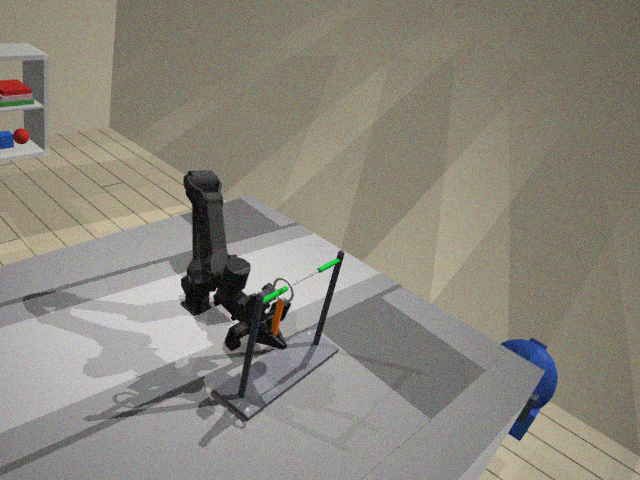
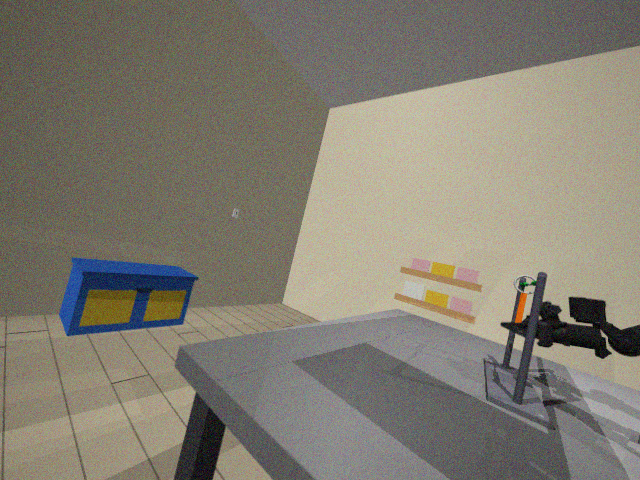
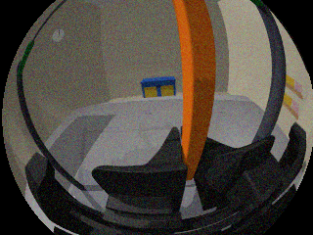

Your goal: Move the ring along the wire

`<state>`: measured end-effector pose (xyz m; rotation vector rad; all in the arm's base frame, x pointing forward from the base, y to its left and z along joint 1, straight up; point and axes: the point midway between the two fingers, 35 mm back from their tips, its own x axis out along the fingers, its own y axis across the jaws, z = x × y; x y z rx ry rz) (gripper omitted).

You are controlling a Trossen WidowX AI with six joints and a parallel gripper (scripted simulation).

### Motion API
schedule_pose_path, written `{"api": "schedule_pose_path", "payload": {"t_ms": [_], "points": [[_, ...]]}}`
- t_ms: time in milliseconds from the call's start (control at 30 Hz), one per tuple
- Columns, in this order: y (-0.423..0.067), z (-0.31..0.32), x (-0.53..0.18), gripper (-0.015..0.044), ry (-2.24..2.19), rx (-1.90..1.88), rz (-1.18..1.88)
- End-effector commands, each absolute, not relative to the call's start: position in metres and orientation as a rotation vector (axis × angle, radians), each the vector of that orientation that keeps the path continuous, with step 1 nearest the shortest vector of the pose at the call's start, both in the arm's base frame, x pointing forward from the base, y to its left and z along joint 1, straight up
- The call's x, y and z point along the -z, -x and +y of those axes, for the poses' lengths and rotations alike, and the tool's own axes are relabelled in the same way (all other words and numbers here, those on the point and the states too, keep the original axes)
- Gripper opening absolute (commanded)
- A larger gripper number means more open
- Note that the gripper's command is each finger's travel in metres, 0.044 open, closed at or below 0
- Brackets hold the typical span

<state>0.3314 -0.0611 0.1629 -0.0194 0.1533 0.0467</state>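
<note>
The ring (image 1: 292, 292) (image 2: 515, 284) encircles the wire at the inner end of the green part (image 1: 274, 295) beside the near post (image 1: 250, 351) in the top view; whether it touches the wire is too small to tell. Its orange handle (image 1: 277, 317) (image 2: 521, 307) (image 3: 198, 73) points down. My gripper (image 1: 276, 335) (image 2: 517, 323) (image 3: 178, 130) is shut on the handle's lower end. The thin grey wire (image 1: 305, 278) runs to the other green part (image 1: 328, 265) at the far post (image 1: 328, 299). The ring is out of the wrist view.
The posts stand on a flat base plate (image 1: 294, 381) on the grey table. In the wrist view, the post on the right (image 3: 278, 64) is close to the gripper, and the other post (image 3: 30, 124) is at the left. A blue cabinet (image 2: 131, 268) stands beyond the table.
</note>
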Motion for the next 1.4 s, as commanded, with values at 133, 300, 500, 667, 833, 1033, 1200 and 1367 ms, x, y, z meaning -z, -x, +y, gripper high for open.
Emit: {"api": "schedule_pose_path", "payload": {"t_ms": [133, 300, 500, 667, 833, 1033, 1200, 1367], "points": [[-0.331, -0.054, -0.163, -0.0150, 0.014, -0.045, 0.154], [-0.331, -0.049, -0.163, -0.0150, 0.014, -0.047, 0.155], [-0.330, -0.043, -0.163, -0.0150, 0.017, -0.050, 0.155], [-0.330, -0.039, -0.163, -0.0150, 0.021, -0.055, 0.155], [-0.330, -0.034, -0.163, -0.0150, 0.029, -0.063, 0.155], [-0.330, -0.030, -0.163, -0.0150, 0.042, -0.075, 0.156], [-0.330, -0.026, -0.163, -0.0150, 0.054, -0.086, 0.156], [-0.330, -0.023, -0.163, -0.0150, 0.063, -0.095, 0.156]]}}
